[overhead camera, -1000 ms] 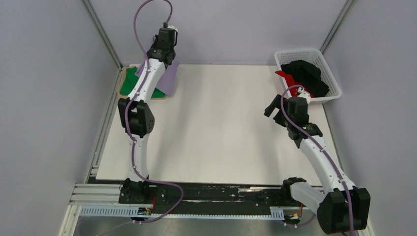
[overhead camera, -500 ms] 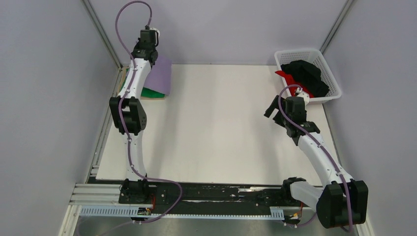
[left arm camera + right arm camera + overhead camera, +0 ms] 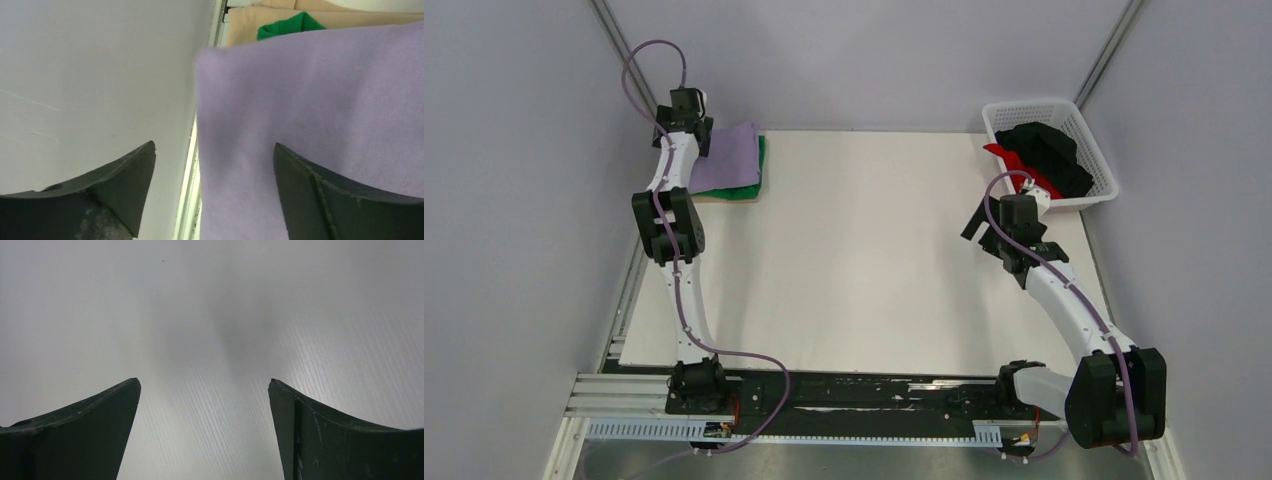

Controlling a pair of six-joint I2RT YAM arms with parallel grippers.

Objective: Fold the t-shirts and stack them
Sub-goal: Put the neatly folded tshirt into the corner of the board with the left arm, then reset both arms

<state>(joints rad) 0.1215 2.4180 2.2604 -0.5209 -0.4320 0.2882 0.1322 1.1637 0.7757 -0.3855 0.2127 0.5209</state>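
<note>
Lilac t-shirt set on the stack, both tools open.

Top view: we see the lilac t-shirt (image 3: 729,155) folded on the green t-shirt (image 3: 752,186) at the far-left corner of the surface (image 3: 864,270), left tool (image 3: 701,140) at its edge; black t-shirt (image 3: 1049,150) & red t-shirt (image 3: 1004,155) sit in the basket (image 3: 1024,108), right tool (image 3: 980,228) near it. L wrist: jaws wide, lilac cloth under them, not pinched. R wrist: jaws wide, nothing btwn. We judge this stacking step done; next calls for reaching into the basket for another.

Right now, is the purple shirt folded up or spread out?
Folded. The purple shirt is a small flat rectangle lying on top of the green shirt.
</note>
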